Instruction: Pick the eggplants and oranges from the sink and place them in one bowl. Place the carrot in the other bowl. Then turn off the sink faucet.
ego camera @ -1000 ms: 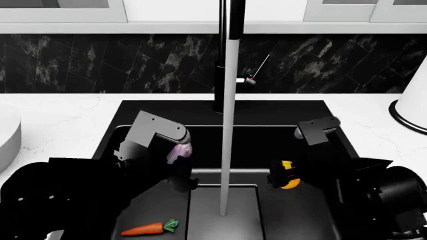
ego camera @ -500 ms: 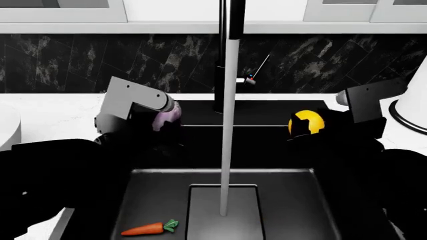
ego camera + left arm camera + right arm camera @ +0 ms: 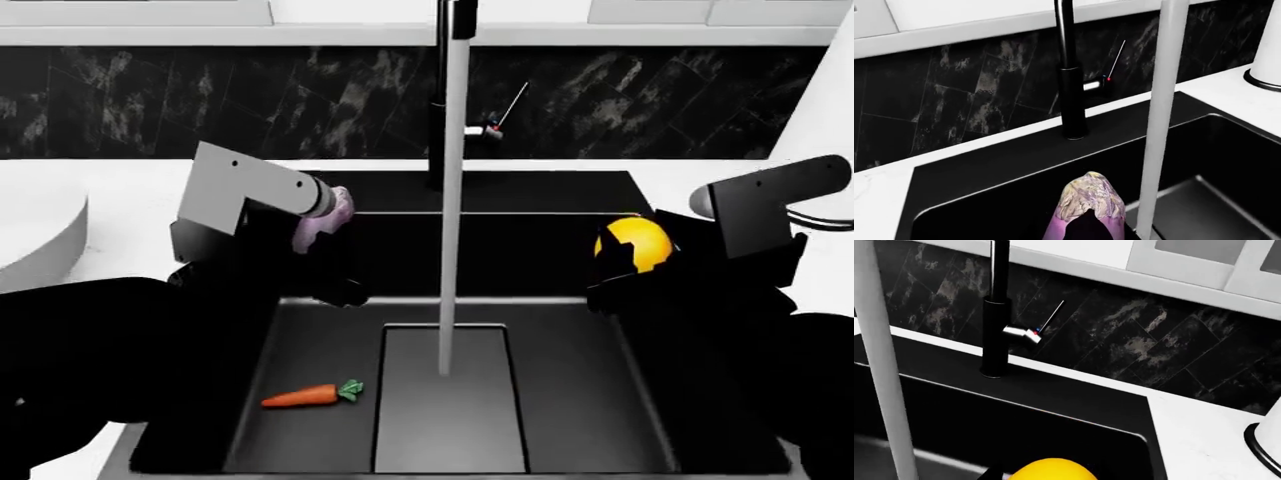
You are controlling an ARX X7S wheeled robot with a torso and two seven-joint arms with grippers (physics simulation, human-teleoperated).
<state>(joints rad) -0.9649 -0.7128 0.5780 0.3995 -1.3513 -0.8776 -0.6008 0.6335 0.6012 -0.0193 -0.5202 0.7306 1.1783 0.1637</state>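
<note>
Above the sink's left side, my left gripper (image 3: 327, 226) is shut on the purple eggplant (image 3: 324, 218), whose pale tip points toward the faucet (image 3: 1071, 90) in the left wrist view (image 3: 1085, 205). My right gripper (image 3: 627, 256) is shut on the yellow-orange orange (image 3: 637, 243) above the right side; it shows at the right wrist view's edge (image 3: 1051, 469). The carrot (image 3: 310, 396) lies on the black sink (image 3: 574, 400) floor, front left. The faucet (image 3: 447, 110) runs, with a water stream (image 3: 451, 260) falling to the middle panel.
The faucet lever (image 3: 497, 125) sticks out to the right of the tube. A pale bowl's rim (image 3: 40, 235) shows on the counter at far left. A white container with a black base (image 3: 1267, 440) stands on the counter at right.
Both grippers have risen from low in the basin to rim height with the eggplant and the orange. The head view has shifted, so the carrot shows higher.
</note>
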